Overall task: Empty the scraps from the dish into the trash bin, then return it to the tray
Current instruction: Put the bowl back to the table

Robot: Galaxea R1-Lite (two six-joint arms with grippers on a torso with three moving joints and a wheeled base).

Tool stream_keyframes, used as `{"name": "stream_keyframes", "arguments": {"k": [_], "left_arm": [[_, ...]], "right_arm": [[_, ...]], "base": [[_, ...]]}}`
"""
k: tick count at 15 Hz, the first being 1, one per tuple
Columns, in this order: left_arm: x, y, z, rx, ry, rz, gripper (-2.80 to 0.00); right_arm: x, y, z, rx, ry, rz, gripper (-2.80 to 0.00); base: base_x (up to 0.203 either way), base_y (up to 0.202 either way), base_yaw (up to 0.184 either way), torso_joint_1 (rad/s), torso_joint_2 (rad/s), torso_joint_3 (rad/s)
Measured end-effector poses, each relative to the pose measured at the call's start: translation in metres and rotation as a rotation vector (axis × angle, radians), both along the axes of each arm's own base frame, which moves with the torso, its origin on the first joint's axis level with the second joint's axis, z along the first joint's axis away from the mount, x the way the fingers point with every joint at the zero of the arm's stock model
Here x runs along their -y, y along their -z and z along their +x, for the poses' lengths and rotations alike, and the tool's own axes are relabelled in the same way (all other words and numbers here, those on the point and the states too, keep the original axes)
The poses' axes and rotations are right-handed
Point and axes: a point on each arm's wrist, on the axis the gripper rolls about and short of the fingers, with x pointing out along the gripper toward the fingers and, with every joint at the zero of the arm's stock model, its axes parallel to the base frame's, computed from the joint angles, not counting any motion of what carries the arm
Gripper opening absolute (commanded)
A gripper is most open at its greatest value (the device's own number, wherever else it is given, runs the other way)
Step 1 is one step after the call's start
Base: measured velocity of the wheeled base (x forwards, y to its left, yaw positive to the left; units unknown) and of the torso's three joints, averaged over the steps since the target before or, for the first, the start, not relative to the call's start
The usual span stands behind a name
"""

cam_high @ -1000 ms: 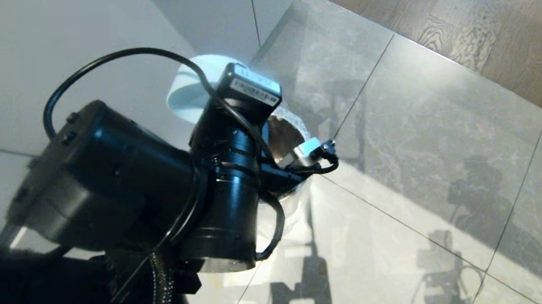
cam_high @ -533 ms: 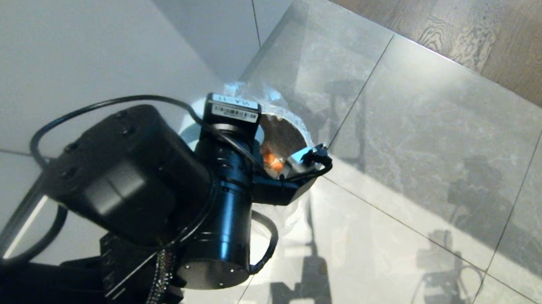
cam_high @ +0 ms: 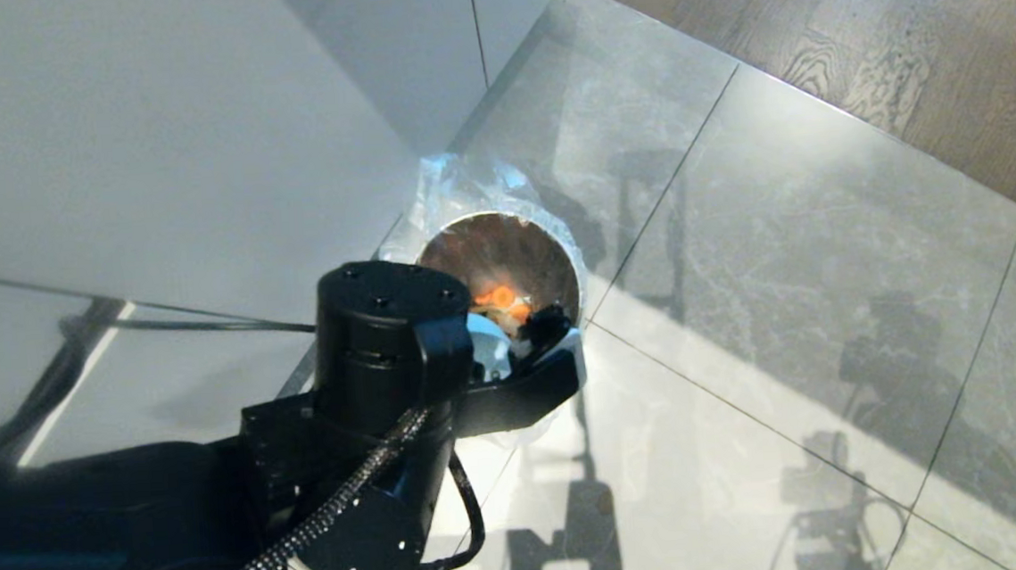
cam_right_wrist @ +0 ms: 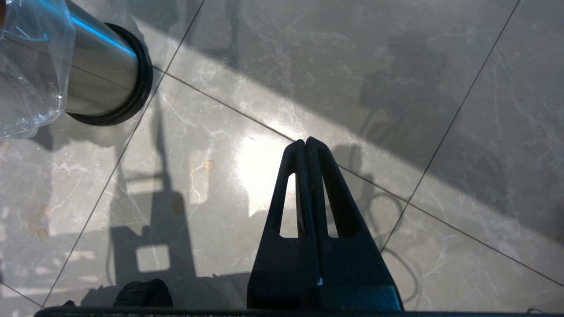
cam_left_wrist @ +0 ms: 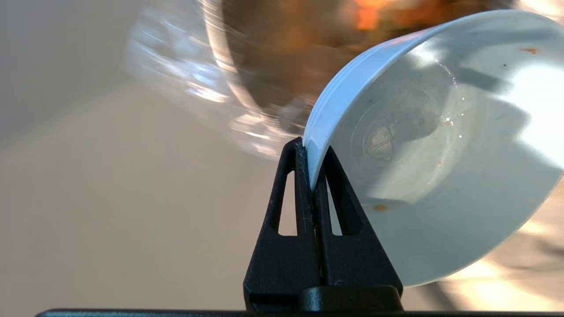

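Lighting: we note hard, bright light falling on the glossy floor tiles (cam_high: 743,322), throwing crisp dark shadows and white glare patches. Blur: we find the trash bin (cam_left_wrist: 246,66) smeared and unfocused in the left wrist view. Glare: we record blown-out highlight on the dish (cam_left_wrist: 440,167).

Your left claw (cam_left_wrist: 312,152) has rolled its wrist over since a second ago, tipping the bowl (cam_high: 487,344) from upright above the bin (cam_high: 506,258) down to its near rim. The carrot scraps (cam_high: 500,300), unseen before, now lie inside the bin.
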Motion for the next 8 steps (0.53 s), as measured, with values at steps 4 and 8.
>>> {"name": "stream_keyframes", "arguments": {"k": [4,8], "left_arm": [[-0.015,-0.005,0.01,-0.047,0.011,-0.088,-2.8],[-0.029,-0.02,0.029,-0.039,0.039,-0.162,-2.8]], "right_arm": [[0.0,0.0,0.0,0.0,0.0,0.0,-2.8],[0.0,0.0,0.0,0.0,0.0,0.0,-2.8]], "base": [[0.0,0.0,0.0,0.0,0.0,0.0],[0.0,0.0,0.0,0.0,0.0,0.0]]}}
